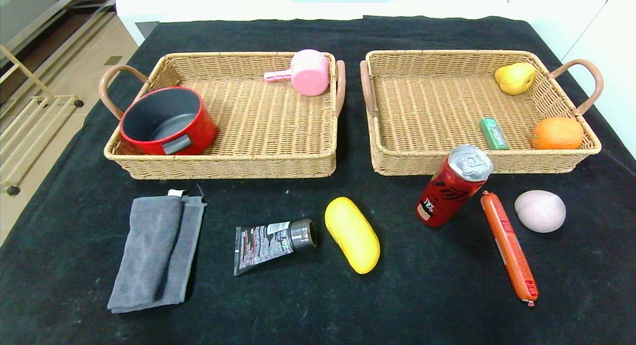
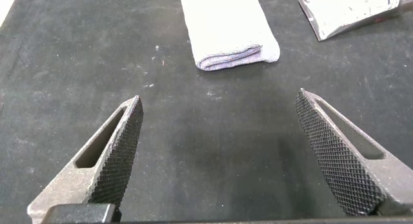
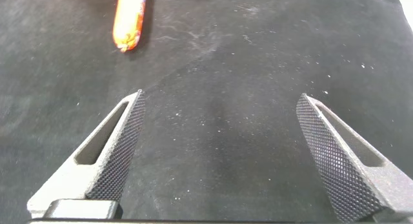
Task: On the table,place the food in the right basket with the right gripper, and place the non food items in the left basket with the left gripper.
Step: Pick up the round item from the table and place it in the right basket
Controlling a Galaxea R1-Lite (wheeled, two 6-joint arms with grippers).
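Right now both arms sit low over the near edge of the table [image 1: 308, 32], out of the head view. The left gripper [image 2: 219, 153] has its jaws spread wide apart and empty above bare black cloth, with the folded grey towel [image 2: 229, 27] just beyond them and the flat end of the black tube [image 2: 352, 11] farther off to one side. The right gripper [image 3: 219, 153] is likewise wide apart and empty, with the tip of the sausage stick [image 3: 129, 20] ahead of it.

From the head view, the left basket [image 1: 223, 163] holds a red pot [image 1: 166, 121] in its near left corner and a pink scoop [image 1: 305, 72] against its far right rim. The right basket [image 1: 427, 161] holds a pear [image 1: 515, 78], an orange [image 1: 556, 133] and a small green pack [image 1: 494, 133]. All 6 loose things lie on the table in front of the baskets: towel [image 1: 154, 250] at far left, tube [image 1: 273, 243], yellow oblong piece [image 1: 352, 234], red can [image 1: 453, 186] standing just beside the right basket's front wall, sausage stick [image 1: 508, 245], and pale pink lump [image 1: 540, 211] at far right.
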